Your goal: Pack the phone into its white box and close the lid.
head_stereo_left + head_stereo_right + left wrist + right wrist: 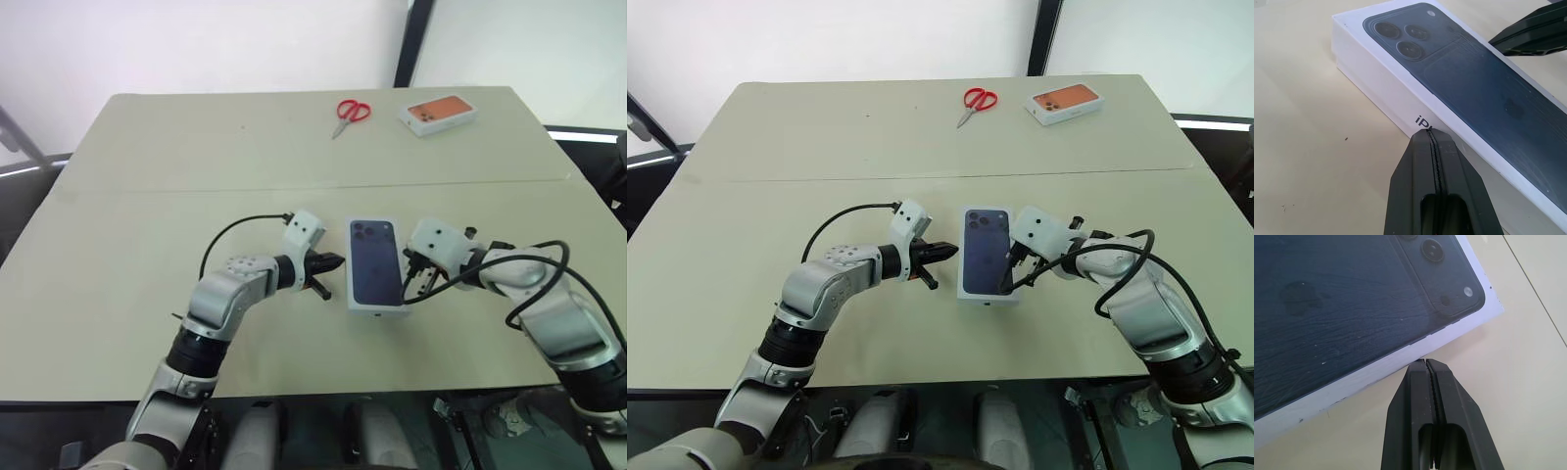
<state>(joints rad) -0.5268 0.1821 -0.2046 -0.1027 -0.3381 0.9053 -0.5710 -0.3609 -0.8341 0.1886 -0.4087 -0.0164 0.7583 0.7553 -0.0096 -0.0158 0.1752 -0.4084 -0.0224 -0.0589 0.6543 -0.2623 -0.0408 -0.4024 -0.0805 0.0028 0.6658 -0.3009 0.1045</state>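
The lid [376, 262], white with a dark blue phone printed on top, lies face up at the table's middle. It covers the white box, so the base is hidden under it. The phone is hidden. My left gripper [336, 262] is shut and empty, its tip at the lid's left long side; in the left wrist view the left gripper [1430, 133] meets the lid's white wall [1386, 93]. My right gripper [413, 278] is shut and empty at the lid's right long side, and the right wrist view puts that gripper [1425, 362] against the lid's edge [1352, 377].
Red-handled scissors [351, 113] lie at the back of the beige table [147, 294]. To their right sits a white box with an orange top [437, 114]. A seam [196, 188] crosses the table behind the lid. Black cables loop from both wrists.
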